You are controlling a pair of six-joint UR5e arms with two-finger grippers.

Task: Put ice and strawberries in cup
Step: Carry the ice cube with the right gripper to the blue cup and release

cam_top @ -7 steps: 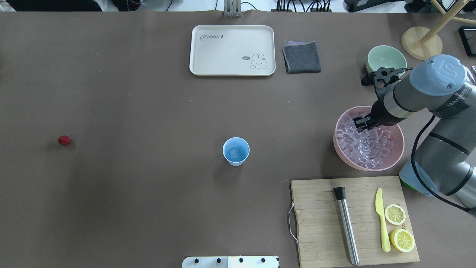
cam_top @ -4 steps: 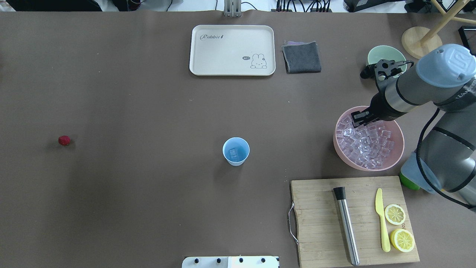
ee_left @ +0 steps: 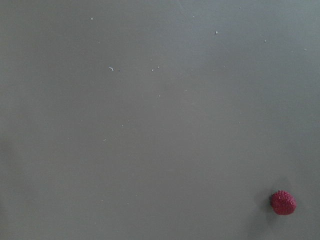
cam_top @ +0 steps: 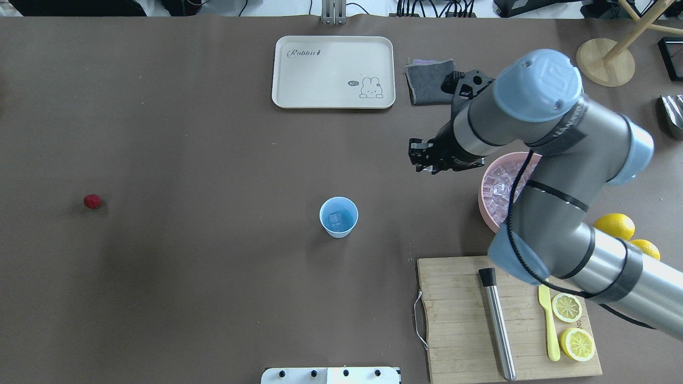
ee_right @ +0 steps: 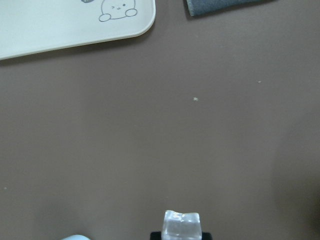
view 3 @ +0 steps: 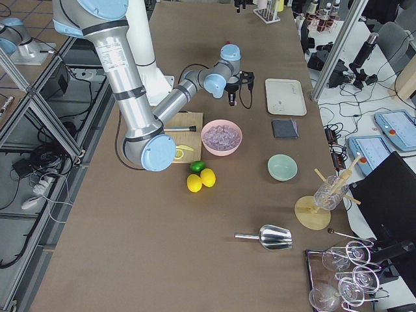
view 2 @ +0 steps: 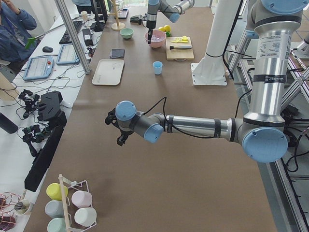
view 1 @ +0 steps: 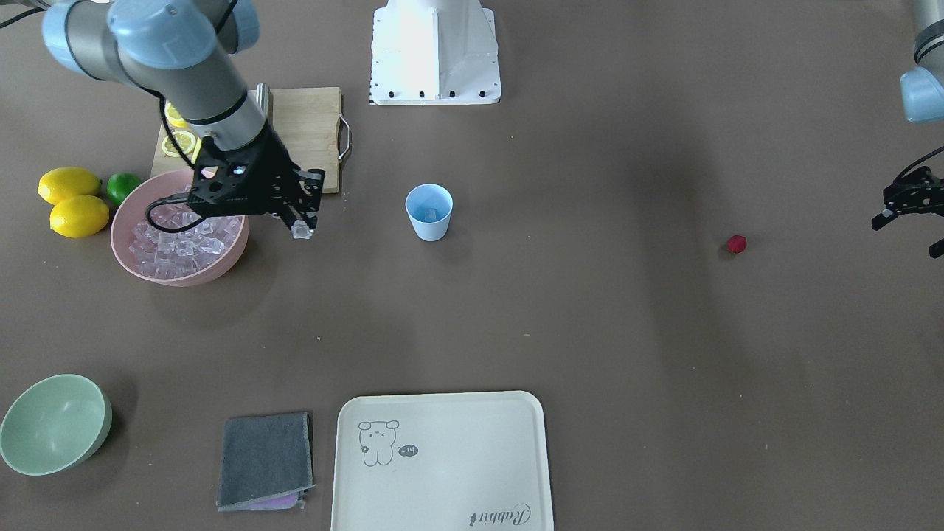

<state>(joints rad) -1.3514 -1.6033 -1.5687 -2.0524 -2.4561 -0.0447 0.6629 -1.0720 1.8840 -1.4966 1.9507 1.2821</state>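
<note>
One ice cube [ee_right: 182, 223] sits pinched between the fingertips of the right gripper [view 1: 301, 226]. It is clear of the pink bowl [view 1: 184, 277], where the rest of the ice [view 1: 177, 240] is heaped, and short of the cup [view 1: 429, 212]. The cup stands mid-table with a cube already inside. The step in hand looks like the carry. Next, the cube needs centring over the cup's mouth before the jaws part. The strawberry [cam_top: 92, 201] lies alone, well apart from the cup and nearer the left gripper [view 1: 911, 206], whose jaws are wide open. The tray [cam_top: 320, 74] reads "Rabbit" and carries a bunny drawing.
</note>
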